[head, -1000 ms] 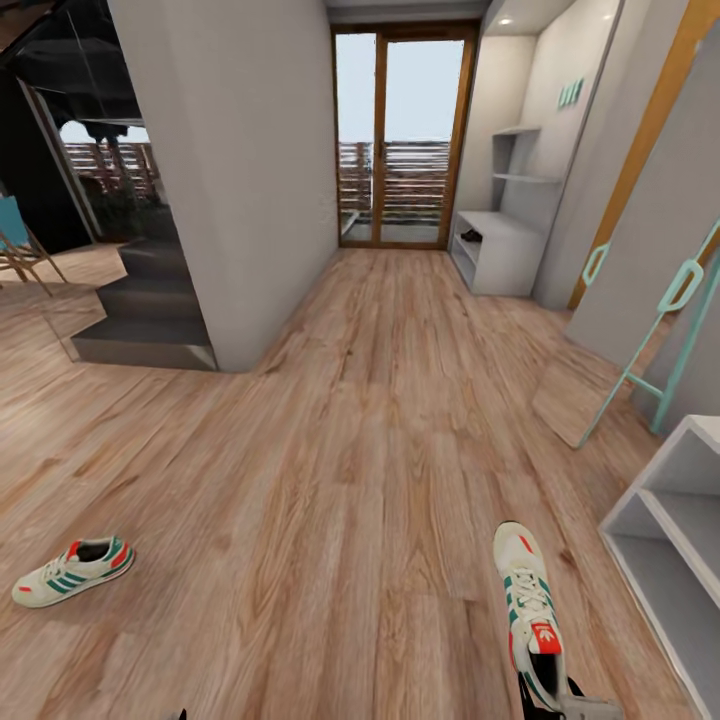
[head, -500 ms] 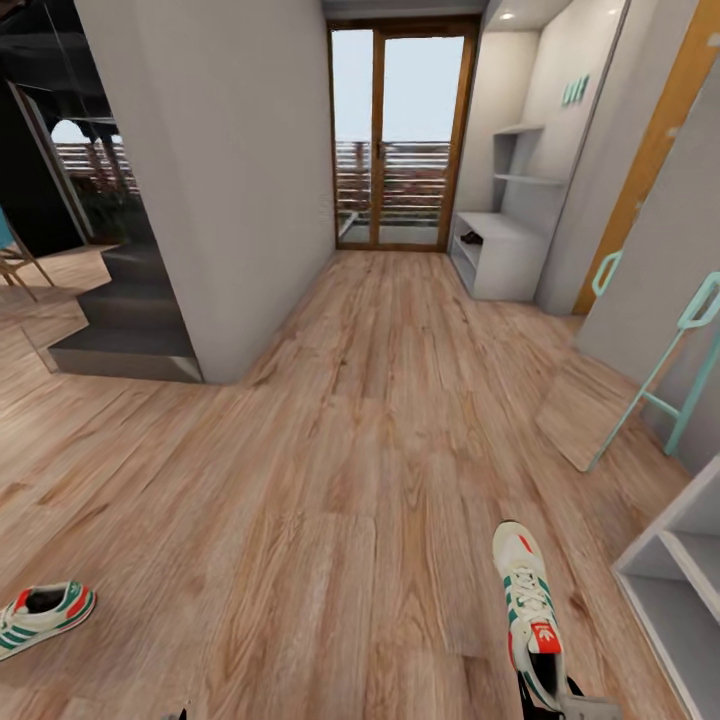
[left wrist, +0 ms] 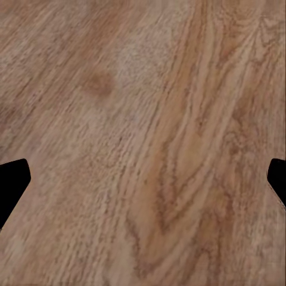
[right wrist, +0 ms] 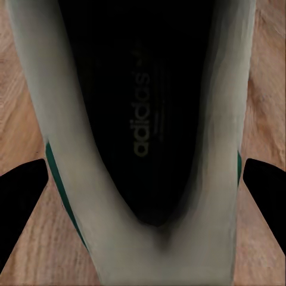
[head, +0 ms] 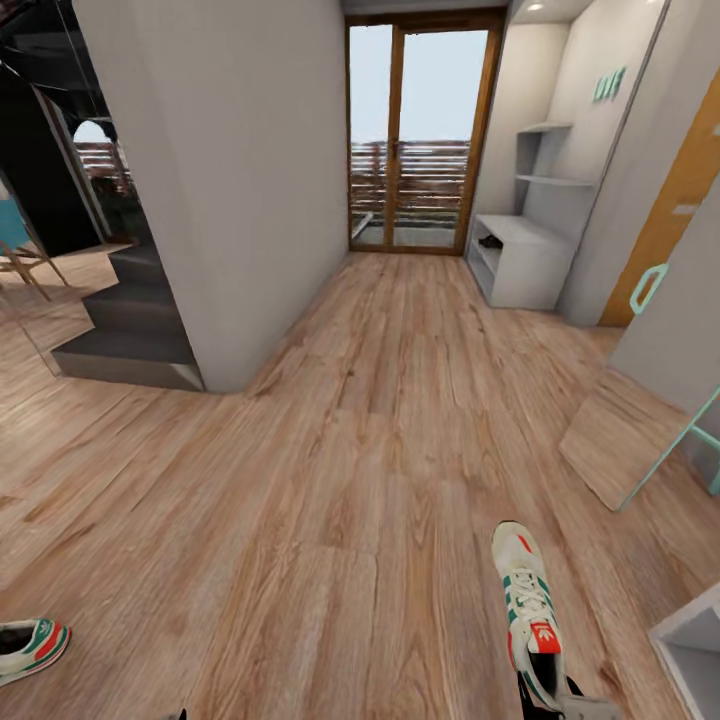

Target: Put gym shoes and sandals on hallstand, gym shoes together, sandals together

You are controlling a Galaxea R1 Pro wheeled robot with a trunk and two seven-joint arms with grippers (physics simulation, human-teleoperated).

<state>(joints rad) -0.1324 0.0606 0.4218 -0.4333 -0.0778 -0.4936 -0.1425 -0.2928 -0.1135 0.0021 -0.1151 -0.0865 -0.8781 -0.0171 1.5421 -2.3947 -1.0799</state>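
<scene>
The corridor floor (head: 350,450) of light wood planks runs from the near edge of the head view up to a glass door (head: 420,135) at the far end. A broad grey wall block (head: 230,180) stands at the left of the corridor, with dark steps (head: 135,335) beside it. Against the right wall near the door stands the shoe rack (head: 520,260), pale grey-white, with a low open shelf and two floating shelves above it; something small and dark lies in its open shelf, too small to tell. Nearer on the right, the corner of a white shelf unit (head: 690,650) shows at the picture's edge, and a mint-green frame (head: 690,440) leans by the wall.

One gym shoe (head: 525,610), white with green stripes and a red tongue patch, is at the lower right of the head view with its toe pointing toward the door. Its heel end meets the right claw (head: 545,700) at the bottom edge. In the right wrist view the shoe's dark inside and pale collar (right wrist: 143,137) lie between the two dark fingers (right wrist: 21,196), which sit at either side of the shoe, gripping it.

The other gym shoe (head: 30,648) lies on the floor at the far lower left, partly cut off by the edge, well apart from the first.

The left claw (left wrist: 143,185) stands wide, its fingertips (left wrist: 12,182) dark at each side of the left wrist view with bare floor planks between them.
</scene>
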